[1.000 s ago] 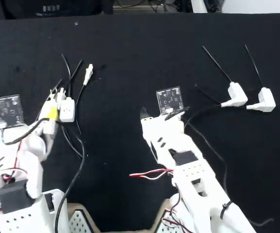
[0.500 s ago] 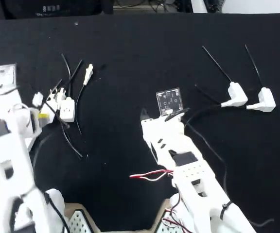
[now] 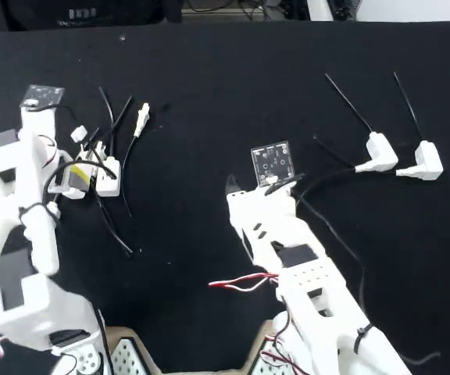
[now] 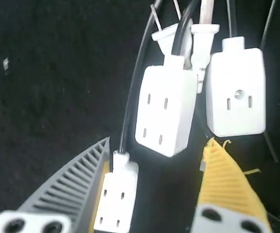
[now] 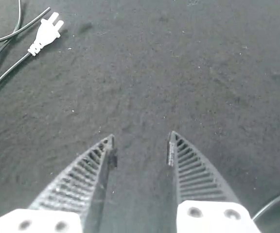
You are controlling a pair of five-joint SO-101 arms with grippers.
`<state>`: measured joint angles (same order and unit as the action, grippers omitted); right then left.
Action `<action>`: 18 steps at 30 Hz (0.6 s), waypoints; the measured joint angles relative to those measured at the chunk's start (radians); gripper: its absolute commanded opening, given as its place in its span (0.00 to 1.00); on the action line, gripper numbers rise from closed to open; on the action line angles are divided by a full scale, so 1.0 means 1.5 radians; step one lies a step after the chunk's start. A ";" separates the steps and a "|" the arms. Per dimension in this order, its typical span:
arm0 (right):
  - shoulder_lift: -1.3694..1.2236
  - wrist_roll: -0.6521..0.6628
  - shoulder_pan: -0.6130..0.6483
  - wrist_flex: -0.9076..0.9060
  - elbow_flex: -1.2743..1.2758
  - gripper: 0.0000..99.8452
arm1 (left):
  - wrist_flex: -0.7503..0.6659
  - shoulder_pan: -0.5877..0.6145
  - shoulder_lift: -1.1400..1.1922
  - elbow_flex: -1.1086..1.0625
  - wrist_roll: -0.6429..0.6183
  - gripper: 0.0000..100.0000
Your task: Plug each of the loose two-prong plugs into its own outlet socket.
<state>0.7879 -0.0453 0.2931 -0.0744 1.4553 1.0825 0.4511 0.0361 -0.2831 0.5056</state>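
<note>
Left arm has been swinging down; left gripper, wide open, is hovering over white plastic outlet blocks at black table's 9 o'clock. Cream flat two-prong plug is lying at 10: prob. light, rigid, w/ floppy cord, so best pinching body sides. Right gripper is idling at centre, narrowly open.

left arm raised along the surface's left edge, wrist bent over, left gripper pointing down with fingers spread wide. right arm stretched low from the near edge toward the centre, right gripper parted, tips just above the surface.
</note>
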 measured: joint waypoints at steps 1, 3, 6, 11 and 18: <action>0.000 0.000 0.000 0.000 0.000 0.17 | 0.000 0.000 0.016 0.010 0.007 0.30; 0.000 0.000 0.000 0.000 0.000 0.17 | 0.000 0.000 0.042 0.030 0.020 0.30; 0.000 0.000 0.000 0.000 0.000 0.17 | -0.001 -0.003 0.072 0.051 0.040 0.30; 0.000 0.000 0.000 0.000 0.000 0.16 | -0.001 -0.006 0.119 0.091 0.054 0.30; 0.000 0.000 0.000 0.000 0.000 0.16 | 0.000 -0.007 0.205 0.150 0.057 0.30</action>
<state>0.7879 -0.0453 0.2931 -0.0744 1.4553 1.0825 0.4404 0.3429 -0.0575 0.5915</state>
